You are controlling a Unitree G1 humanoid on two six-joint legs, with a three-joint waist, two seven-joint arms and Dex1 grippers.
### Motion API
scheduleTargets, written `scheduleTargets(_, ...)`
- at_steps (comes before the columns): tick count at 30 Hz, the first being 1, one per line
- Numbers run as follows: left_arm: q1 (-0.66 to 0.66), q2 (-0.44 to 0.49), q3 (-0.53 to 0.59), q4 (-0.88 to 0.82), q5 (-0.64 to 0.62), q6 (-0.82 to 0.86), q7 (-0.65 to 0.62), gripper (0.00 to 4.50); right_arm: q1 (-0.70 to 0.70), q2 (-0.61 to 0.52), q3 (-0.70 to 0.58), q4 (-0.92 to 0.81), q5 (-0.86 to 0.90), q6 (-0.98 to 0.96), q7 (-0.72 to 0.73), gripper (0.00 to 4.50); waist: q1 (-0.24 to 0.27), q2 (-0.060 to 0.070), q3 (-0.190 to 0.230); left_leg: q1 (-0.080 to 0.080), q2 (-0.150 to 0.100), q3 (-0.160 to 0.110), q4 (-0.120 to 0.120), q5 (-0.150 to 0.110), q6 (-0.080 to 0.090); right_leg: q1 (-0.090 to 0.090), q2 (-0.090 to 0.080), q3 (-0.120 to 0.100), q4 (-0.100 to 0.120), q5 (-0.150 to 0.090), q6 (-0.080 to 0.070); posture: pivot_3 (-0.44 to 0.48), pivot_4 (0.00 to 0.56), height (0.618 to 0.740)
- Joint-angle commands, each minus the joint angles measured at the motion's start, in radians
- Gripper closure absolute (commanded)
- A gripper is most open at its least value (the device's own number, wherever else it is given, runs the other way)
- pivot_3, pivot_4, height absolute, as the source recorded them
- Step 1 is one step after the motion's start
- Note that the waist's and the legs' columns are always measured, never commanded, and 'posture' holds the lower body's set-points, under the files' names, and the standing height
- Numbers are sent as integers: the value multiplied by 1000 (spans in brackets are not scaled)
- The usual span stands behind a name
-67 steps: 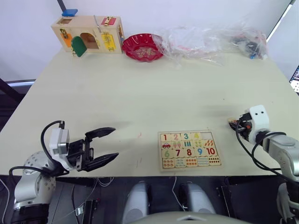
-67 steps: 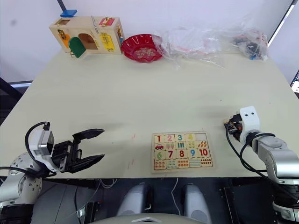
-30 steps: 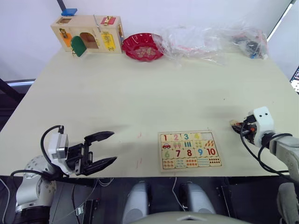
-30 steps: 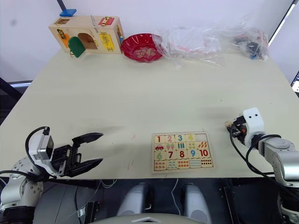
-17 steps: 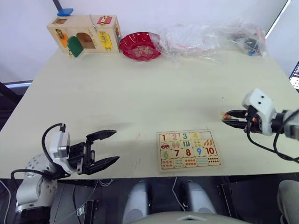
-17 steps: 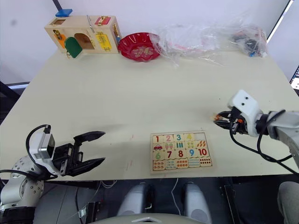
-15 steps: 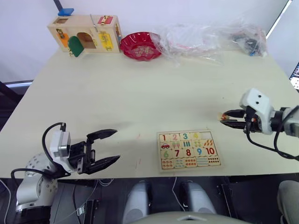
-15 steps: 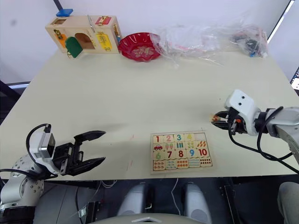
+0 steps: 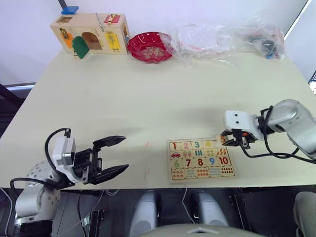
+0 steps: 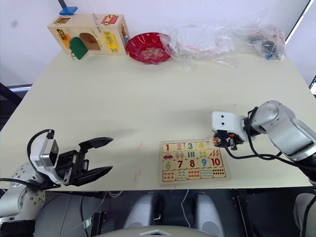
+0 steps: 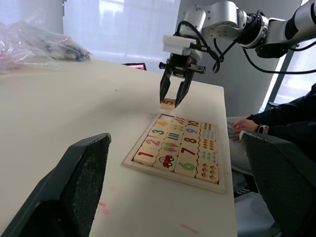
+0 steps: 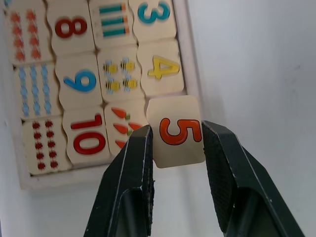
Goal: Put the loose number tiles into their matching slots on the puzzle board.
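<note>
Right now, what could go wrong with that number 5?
The right gripper pinches the 5 tile only by its side edges, so it might slip or twist. The tile hangs over the corner of the board, next to the 4, so it could catch on the frame instead of dropping in.

Pale matt wood on the number 5 tile [image 12: 176, 132], printed in flat orange. Same smooth unvarnished wood across the puzzle board [image 12: 191, 64]. Matt cream table [image 9: 148, 98]. Rough, textured black pads on the right gripper [image 12: 177, 148]. Crinkled glossy clear plastic bags [image 9: 217, 37]; shiny red bowl [image 9: 150, 47].
</note>
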Motion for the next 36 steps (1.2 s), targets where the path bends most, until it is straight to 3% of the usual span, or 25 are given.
scheduleTargets(1,10,19,18,-51,-17,5,6,0,-33,19,-4,3,-33,-17,36,3587,0,0,0,0,0,0,0,0,0,0,0,0,0,0,0,0,150,740)
scheduleTargets(25,2,19,10,-47,-12,14,16,0,-69,98,59,-8,-188,30,108,3587,0,0,0,1,0,0,1,0,0,0,1,0,2,0,0,0,150,740)
scheduleTargets(36,22,20,11,-123,-25,48,66,0,-69,114,55,6,-220,32,117,3587,0,0,0,1,0,0,2,0,0,0,1,0,3,0,0,0,150,740)
